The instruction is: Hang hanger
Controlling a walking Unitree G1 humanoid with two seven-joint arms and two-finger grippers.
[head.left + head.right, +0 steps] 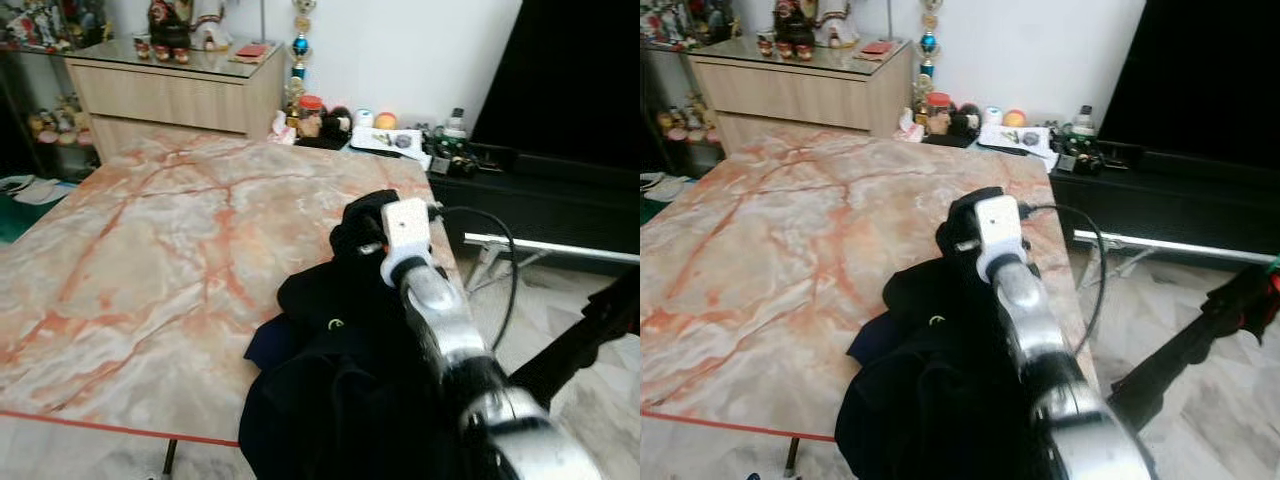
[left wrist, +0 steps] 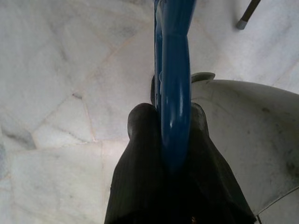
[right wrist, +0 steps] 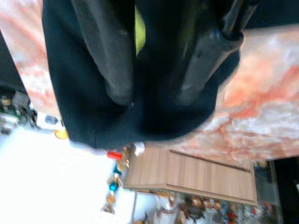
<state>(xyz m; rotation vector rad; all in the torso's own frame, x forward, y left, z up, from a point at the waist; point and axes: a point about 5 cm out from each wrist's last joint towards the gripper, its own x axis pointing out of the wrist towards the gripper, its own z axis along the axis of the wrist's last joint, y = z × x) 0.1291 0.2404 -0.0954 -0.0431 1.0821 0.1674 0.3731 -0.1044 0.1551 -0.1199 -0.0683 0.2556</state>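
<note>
Hanger: blue hanger (image 2: 174, 93), pinched between the left gripper (image 2: 166, 116) fingers, hanging over pale floor tiles (image 2: 56, 93); seen from the left wrist.
Garment: black garment (image 1: 340, 390) heaped at the tabletop's (image 1: 150, 260) near right corner.
Right gripper (image 3: 152, 88): fingers spread apart, pressed into the garment's upper end; head views show its wrist (image 1: 405, 235) there.
Far edge: clutter (image 1: 385, 130), sideboard (image 1: 170, 95).

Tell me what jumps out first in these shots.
A heap of black clothes sits at the near right corner of the pink marble table, with the right tool pressed into the cloth. The left tool grips a blue hanger low above the pale floor.
</note>
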